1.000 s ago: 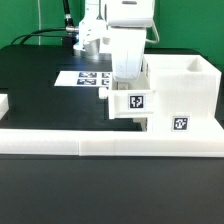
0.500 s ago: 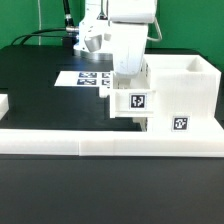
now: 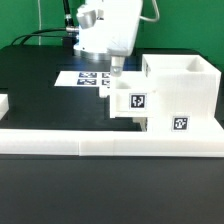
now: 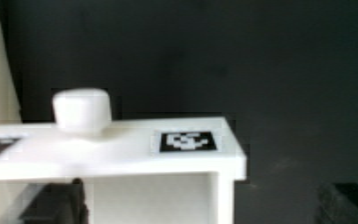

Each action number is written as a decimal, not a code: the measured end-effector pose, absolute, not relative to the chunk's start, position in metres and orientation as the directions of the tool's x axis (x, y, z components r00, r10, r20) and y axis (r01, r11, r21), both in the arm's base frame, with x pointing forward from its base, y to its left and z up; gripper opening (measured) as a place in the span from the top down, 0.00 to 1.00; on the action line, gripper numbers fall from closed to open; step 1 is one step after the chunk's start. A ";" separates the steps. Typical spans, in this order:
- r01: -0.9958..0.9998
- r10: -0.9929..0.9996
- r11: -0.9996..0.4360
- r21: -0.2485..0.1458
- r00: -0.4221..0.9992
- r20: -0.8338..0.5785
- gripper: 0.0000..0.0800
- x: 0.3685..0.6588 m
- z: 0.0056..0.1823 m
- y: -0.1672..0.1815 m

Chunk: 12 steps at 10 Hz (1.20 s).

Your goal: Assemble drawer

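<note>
Since the earlier frames we had lifted our fingers (image 3: 117, 68), apart and empty, off the small white plastic knobbed tray box (image 3: 130, 101), half-seated in the white cube-like casing (image 3: 180, 95); pushing it home came next.

1. No legible words, brands or numbers appear in either view.
2. Black-and-white square tags (coded patterns, not text) stand on the tray box (image 3: 132, 100), casing (image 3: 181, 90) and marker board (image 3: 84, 77).
</note>
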State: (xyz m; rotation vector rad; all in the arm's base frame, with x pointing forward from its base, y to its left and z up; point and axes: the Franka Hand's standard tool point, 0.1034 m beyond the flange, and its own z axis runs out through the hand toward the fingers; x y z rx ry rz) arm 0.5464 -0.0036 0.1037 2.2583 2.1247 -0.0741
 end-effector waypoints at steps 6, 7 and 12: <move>0.999 0.998 0.009 -0.047 -0.011 -0.061 0.19 0.544 0.107 -0.035; 0.998 0.999 0.038 -0.058 -0.037 0.023 0.19 0.545 0.096 -0.046; 0.998 0.986 -0.017 -0.065 0.027 0.162 0.19 0.533 0.060 -0.033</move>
